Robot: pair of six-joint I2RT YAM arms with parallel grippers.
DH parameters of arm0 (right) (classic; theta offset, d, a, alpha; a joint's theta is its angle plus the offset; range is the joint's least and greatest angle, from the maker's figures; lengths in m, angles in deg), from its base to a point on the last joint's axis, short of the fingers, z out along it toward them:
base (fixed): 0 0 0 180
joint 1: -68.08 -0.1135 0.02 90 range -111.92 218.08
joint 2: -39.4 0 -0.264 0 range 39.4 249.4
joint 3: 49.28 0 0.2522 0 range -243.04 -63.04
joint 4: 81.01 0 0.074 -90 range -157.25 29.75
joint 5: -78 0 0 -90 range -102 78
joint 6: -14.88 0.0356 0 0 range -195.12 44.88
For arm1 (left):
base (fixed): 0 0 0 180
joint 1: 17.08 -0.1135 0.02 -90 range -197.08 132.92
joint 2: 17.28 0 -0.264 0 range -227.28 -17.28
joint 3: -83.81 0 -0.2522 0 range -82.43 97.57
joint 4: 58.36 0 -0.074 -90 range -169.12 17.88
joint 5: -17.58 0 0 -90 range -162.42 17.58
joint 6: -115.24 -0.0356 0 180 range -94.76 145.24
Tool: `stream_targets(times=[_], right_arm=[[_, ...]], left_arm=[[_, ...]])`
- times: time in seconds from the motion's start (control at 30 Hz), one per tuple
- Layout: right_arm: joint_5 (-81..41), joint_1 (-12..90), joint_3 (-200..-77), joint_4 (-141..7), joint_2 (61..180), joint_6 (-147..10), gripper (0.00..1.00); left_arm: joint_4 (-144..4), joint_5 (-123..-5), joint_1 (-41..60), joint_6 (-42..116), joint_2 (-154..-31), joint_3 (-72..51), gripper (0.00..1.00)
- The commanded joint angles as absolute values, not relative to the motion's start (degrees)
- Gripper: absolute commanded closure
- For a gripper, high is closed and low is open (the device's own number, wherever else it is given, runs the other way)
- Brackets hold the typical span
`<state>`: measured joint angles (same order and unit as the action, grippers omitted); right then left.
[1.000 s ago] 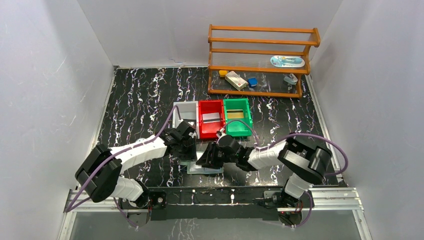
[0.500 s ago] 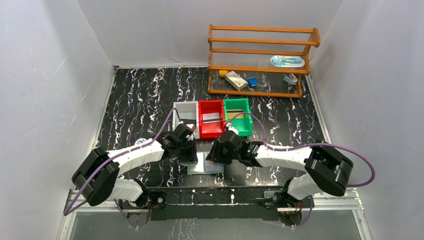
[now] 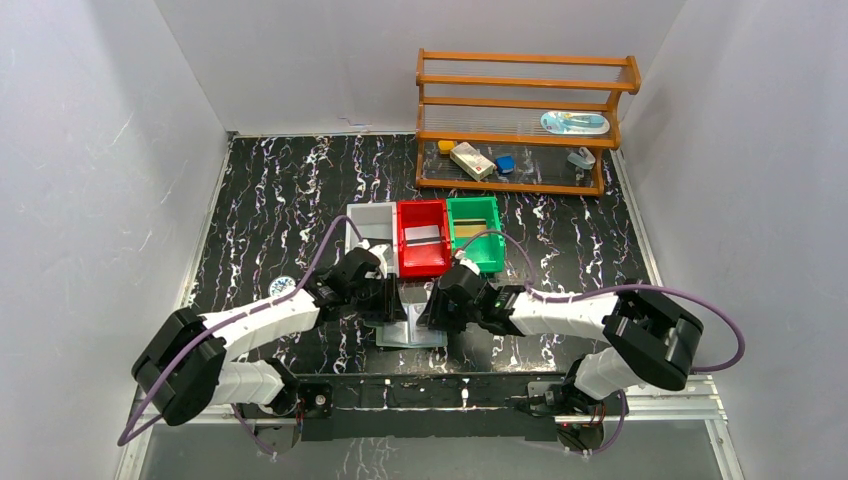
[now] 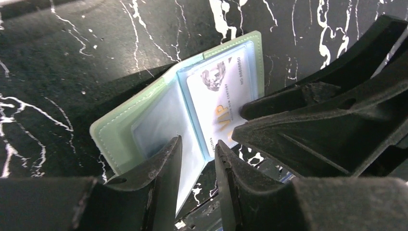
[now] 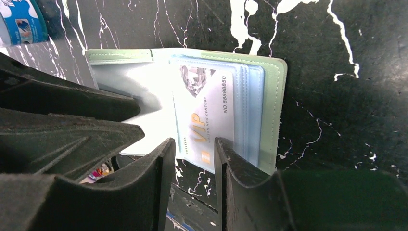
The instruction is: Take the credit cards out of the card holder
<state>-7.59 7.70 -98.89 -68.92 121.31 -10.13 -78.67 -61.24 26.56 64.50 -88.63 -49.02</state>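
One dark, white-veined desk (image 3: 270,200) under everything. Well beyond the card holder (image 3: 405,338), toward the far right, a wooden rack (image 3: 520,130) of odds and ends, no part of the job. Just past the card holder's far edge, three bins in a row, white (image 3: 372,206), red (image 3: 422,268) and green (image 3: 495,240), most likely parked there to take cards within a short reach. Something pale already in the red one and something yellowish in the green, too small to name. Off to the card holder's left, a round blue-and-white tin (image 3: 282,286), untouched.

Card holder itself spread open on the desk just ahead of the arm bases, green cover down, clear pockets up, one clear leaf lifted off the rest. Hemmed in from both sides, probably to stop any sliding or folding shut during a pull.

Left end effector (image 4: 198,142) over the card holder's left half, fingers a little apart, edge of the lifted leaf in the gap but not visibly pinched. Seemingly there to keep the pages parted.

Right end effector (image 5: 193,142) at the card holder's right half, likewise part-way released and clamped on nothing. In front of its gap, a pale VIP card (image 5: 207,115), apparently still inside its pocket on the side facing the fingers. Looks lined up to draw the card out. Extraction of this one judged not yet begun; more pockets stacked beneath, contents hidden.
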Motion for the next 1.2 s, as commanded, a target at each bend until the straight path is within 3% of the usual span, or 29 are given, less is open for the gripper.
stream_targets(times=[0.0,0.3,0.47,0.67,1.17], right_arm=[[-6.5,7.9,-95.6,-68.2,121.7,-7.8,0.56],[-7.0,7.9,-91.3,-71.4,121.0,-5.3,0.56],[-7.2,7.9,-89.9,-72.9,120.7,-4.4,0.56],[-6.8,7.9,-90.4,-72.8,121.2,-4.5,0.56],[-5.5,7.9,-90.2,-72.8,120.5,-4.1,0.55]], left_arm=[[-73.6,-57.2,26.5,67.4,-88.3,-51.3,0.69],[-64.5,-53.9,26.4,72.9,-91.4,-57.0,0.71],[-69.2,-58.5,26.3,73.4,-93.6,-55.6,0.71],[-78.5,-64.4,26.4,70.3,-97.6,-49.9,0.65],[-88.1,-74.6,31.0,68.2,-104.7,-45.4,0.69]])
